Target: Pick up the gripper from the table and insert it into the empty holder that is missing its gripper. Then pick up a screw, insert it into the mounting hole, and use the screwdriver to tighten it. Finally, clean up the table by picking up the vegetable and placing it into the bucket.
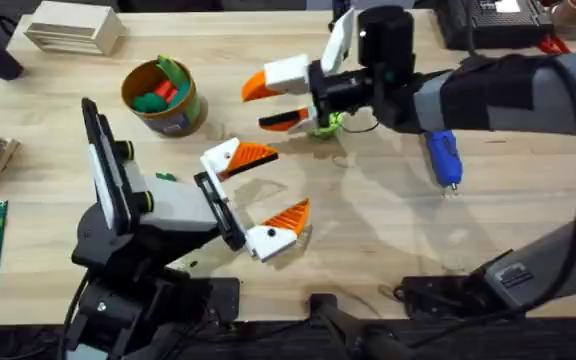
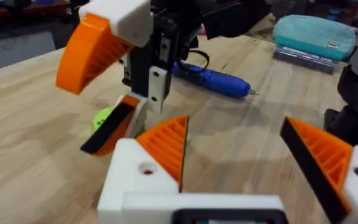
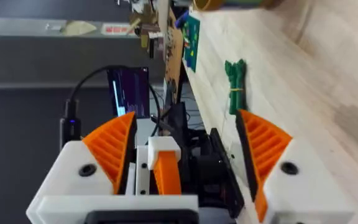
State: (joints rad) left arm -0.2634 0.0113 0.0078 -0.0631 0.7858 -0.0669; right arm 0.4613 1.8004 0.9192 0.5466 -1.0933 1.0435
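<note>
Pale wooden planks make up the table [image 1: 388, 230]; blue screwdriver [image 1: 443, 157]; tan-brown bucket [image 1: 173, 112] with yellow rim; both grippers white, with ribbed orange pads [image 2: 166, 144]; tiny dark green vegetable [image 1: 166, 177]; lime-green ring [image 1: 329, 124].

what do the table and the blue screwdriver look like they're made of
Table: looks like pale wood with a smooth matte finish, going by its plank seams and grain. Screwdriver: apparently glossy blue plastic, with bright highlights along the body; its thin tip looks like metal.

Two robot grippers counted: left gripper [image 1: 268, 186], right gripper [image 1: 274, 102]. One blue screwdriver [image 1: 443, 157] counted. One bucket [image 1: 162, 96] counted. One lime-green ring [image 1: 328, 124] seen. One tiny green vegetable [image 1: 166, 177] seen.
</note>
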